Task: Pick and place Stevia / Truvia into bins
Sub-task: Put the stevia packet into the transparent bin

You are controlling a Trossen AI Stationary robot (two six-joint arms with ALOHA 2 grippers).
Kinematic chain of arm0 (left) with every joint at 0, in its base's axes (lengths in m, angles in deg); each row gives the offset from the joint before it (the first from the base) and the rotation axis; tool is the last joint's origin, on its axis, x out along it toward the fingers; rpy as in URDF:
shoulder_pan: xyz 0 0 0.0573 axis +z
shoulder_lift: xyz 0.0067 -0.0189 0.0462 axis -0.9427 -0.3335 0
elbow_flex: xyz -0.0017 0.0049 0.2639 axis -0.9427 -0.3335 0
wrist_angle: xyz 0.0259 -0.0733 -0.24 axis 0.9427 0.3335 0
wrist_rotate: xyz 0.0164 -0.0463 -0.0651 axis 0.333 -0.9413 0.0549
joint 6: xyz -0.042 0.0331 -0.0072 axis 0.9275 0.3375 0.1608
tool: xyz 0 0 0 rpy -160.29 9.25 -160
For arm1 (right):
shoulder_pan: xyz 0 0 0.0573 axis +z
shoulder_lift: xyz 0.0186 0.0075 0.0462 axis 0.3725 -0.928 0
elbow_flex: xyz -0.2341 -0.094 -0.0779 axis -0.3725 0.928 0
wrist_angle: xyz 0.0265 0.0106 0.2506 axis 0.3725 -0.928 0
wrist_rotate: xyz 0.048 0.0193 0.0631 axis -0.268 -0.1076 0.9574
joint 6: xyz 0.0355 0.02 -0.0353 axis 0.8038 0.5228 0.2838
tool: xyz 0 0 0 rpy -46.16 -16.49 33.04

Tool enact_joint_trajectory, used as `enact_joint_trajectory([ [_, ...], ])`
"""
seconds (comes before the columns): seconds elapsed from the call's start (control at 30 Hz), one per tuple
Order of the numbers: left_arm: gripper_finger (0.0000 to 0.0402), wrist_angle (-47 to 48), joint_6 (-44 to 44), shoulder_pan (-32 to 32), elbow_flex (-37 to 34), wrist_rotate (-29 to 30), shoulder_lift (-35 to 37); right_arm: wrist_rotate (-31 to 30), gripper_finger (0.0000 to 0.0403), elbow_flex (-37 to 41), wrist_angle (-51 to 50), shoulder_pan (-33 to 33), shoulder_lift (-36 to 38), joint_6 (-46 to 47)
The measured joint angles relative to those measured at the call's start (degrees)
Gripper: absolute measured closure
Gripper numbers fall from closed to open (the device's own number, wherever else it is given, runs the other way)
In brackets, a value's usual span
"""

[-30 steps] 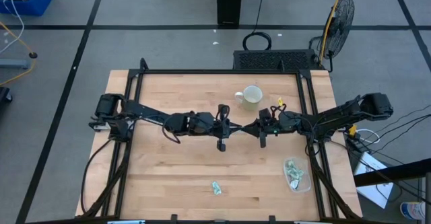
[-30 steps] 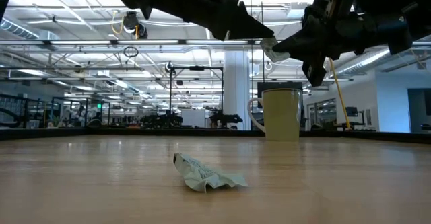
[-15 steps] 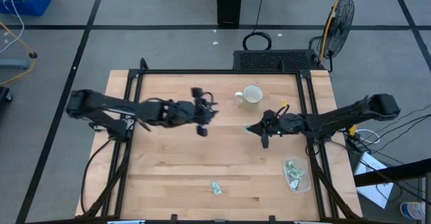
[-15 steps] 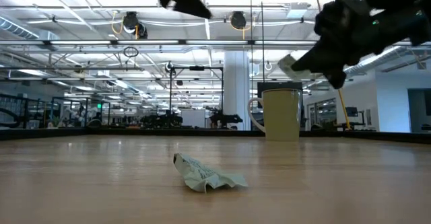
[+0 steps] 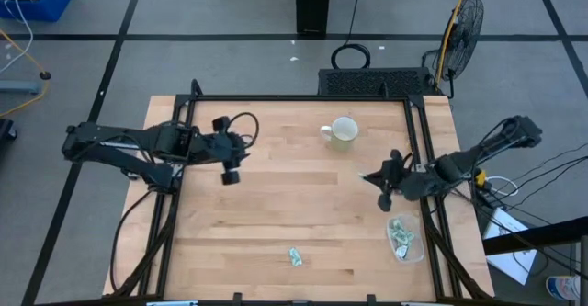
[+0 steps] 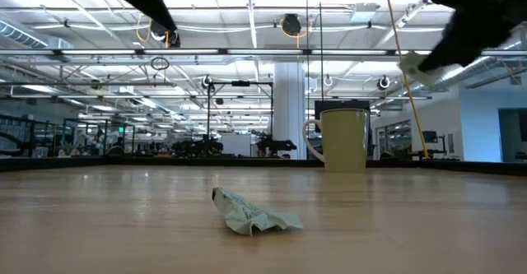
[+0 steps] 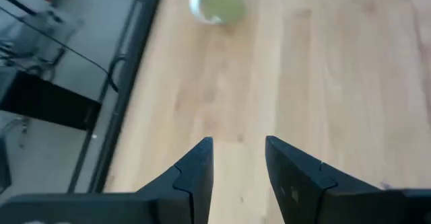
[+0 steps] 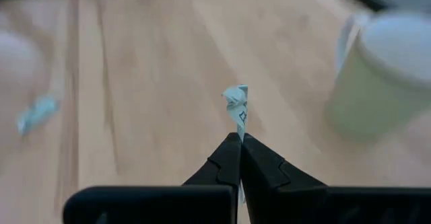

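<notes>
Setting: a large open industrial lab or workshop hall. Indicators: exposed ceiling trusses (image 6: 206,56) with strip lighting, grey tiled floor (image 5: 230,12), a standing fan (image 5: 462,23), loose cables (image 5: 551,173), and a framed wooden surface (image 5: 294,205) carrying two robot arms.

A pale green mug (image 5: 342,132) stands upright on the wooden surface (image 5: 276,214), handle out to one side. Off the surface, a fan (image 5: 462,23) stands on the floor.
</notes>
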Motion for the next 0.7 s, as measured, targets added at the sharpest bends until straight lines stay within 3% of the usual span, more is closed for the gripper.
enact_joint_trajectory([
  [0.23,0.027,2.86,0.0,-0.02,0.02,-0.89,0.2,13.25,0.0403,-0.15,-8.67,11.46,-1.12,14.89],
  [0.4,0.027,-0.18,-0.2,-0.02,0.02,-0.91,0.19,16.55,0.0403,-0.13,-14.0,18.16,-4.45,31.06],
  [0.53,0.027,-3.12,-0.19,0.0,0.02,-0.84,0.19,23.56,0.0403,-0.13,-14.37,22.66,-8.66,36.78],
  [0.7,0.027,-6.73,-0.09,0.0,0.02,-0.83,0.17,25.43,0.0403,-0.13,-16.79,25.67,-13.16,41.38],
])
